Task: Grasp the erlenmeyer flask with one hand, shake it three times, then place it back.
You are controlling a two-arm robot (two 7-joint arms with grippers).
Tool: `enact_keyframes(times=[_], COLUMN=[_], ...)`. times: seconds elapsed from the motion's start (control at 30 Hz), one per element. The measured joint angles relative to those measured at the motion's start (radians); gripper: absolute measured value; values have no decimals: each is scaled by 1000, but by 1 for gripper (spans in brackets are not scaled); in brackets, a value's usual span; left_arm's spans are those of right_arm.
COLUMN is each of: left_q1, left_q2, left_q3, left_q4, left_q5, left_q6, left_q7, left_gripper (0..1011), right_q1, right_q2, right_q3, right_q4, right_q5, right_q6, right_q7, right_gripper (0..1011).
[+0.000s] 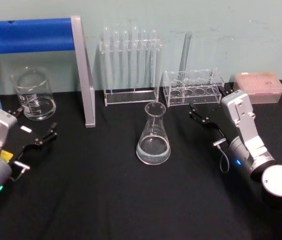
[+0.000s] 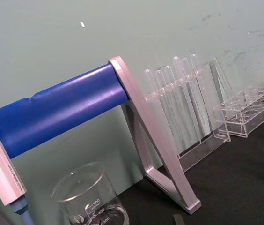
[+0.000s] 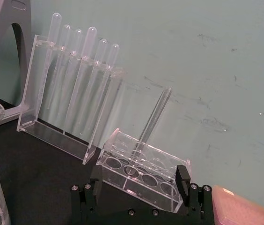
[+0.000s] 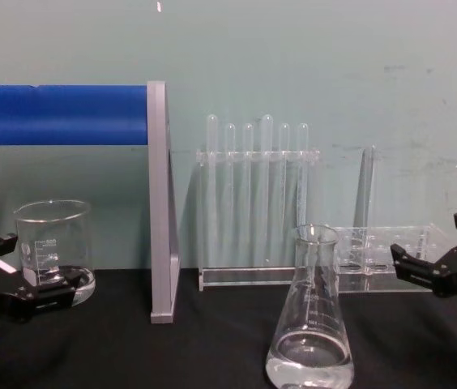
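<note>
**Flask stood free at table centre, both grippers apart from it**

The flask (image 1: 153, 135) stood upright on the black table (image 1: 106, 200), mid-scene, w/ a little clear liquid in its base; nothing touched it. In the chest view the flask (image 4: 310, 324) sat nearest the camera, in front of the racks.

Right gripper (image 1: 207, 114) was just right of the flask and a bit farther back, fingers spread wide, holding nothing; its two finger bases (image 3: 183, 177) framed the low rack (image 3: 141, 171) in the right wrist view. Left gripper (image 1: 33, 131) rested at the near left, well apart from the flask, fingers open and empty.

Farther back: tall tube rack (image 1: 131, 67) w/ six test tubes behind the flask, low rack (image 1: 193, 87) to its right w/ one tube leaning in it. Pink box (image 1: 259, 87) at far right. Beaker (image 1: 33, 94) at far left, beside a grey stand w/ blue bar (image 1: 31, 35).
</note>
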Motion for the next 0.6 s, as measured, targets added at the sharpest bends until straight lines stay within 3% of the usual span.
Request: enact_keyframes(times=[0.6], left_q1=[0], left_q2=[0], left_q3=[0], left_q4=[0], left_q5=[0], left_q6=[0], left_q7=[0], left_gripper=[1001], right_q1=[0], right_q2=[0], right_q3=[0], right_q4=[0], right_q5=[0], right_q6=[0], right_q7=[-1], right_gripper=[1000])
